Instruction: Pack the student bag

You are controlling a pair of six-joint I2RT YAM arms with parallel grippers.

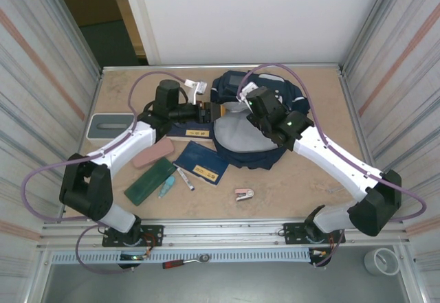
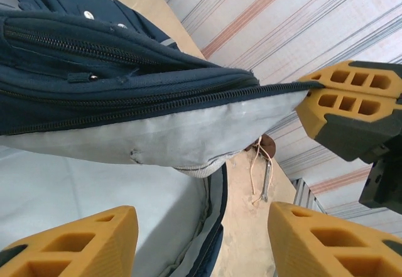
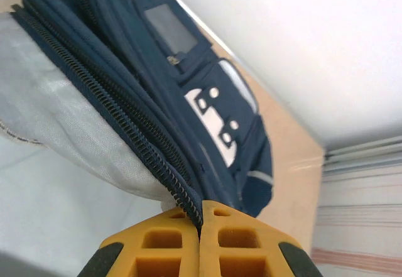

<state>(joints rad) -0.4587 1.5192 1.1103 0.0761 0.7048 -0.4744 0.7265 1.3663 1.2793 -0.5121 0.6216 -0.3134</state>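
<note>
Slipping of the bag's edge is the main danger at this moment. The student bag [image 1: 237, 138] lies in the middle of the desk [image 1: 309, 179], toward the back, with its mouth pulled open so that the grey lining is shown. The right gripper [image 3: 201, 217] is closed tight on the zipper edge of the bag, and only a narrow strip of zipper and fabric is held between the fingers. If this edge is pulled more strongly or sideways, it may be dragged out of the hold, and the mouth would probably fall shut.

The left gripper [image 2: 201, 245] is seen at the opening, its fingers apart and nothing held between them. The loose lining hangs just above these fingers. If the fingers are closed or pushed forward here, the lining may be caught instead of an article, or the bag may be pushed across the desk.

Several articles are not yet packed: a pink case [image 1: 152, 153], a green case [image 1: 150, 179], a dark blue booklet [image 1: 201, 162] and a pen [image 1: 185, 178] lie on the near left side. When one is fetched by the left arm, the others may be knocked, because they lie close together.
</note>
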